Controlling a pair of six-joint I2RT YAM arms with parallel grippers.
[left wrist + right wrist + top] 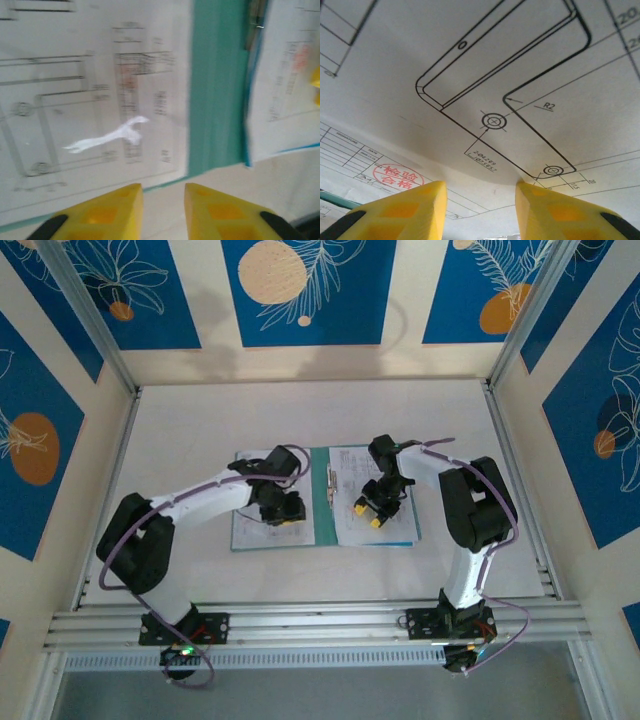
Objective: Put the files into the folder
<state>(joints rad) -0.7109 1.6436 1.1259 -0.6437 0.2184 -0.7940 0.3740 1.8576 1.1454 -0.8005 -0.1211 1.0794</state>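
The teal folder (320, 528) lies open on the desk (300, 410) with the files on both halves: one drawing sheet (100, 100) on the left leaf, a small stack (400, 525) on the right; the step in hand looks like seating the sheets, with closing not yet done. The left tool (162, 187) hovers narrowly parted and empty at that sheet's near edge; the right tool (481, 185) stands half-wide over the top drawing (495, 75), gripping nothing I can see. Next probably calls for flattening that seemingly bowed sheet, then lifting a cover by its edge. The left wrist view is blurred; from above the arms hide the sheets' middles; the sheet count is unclear.
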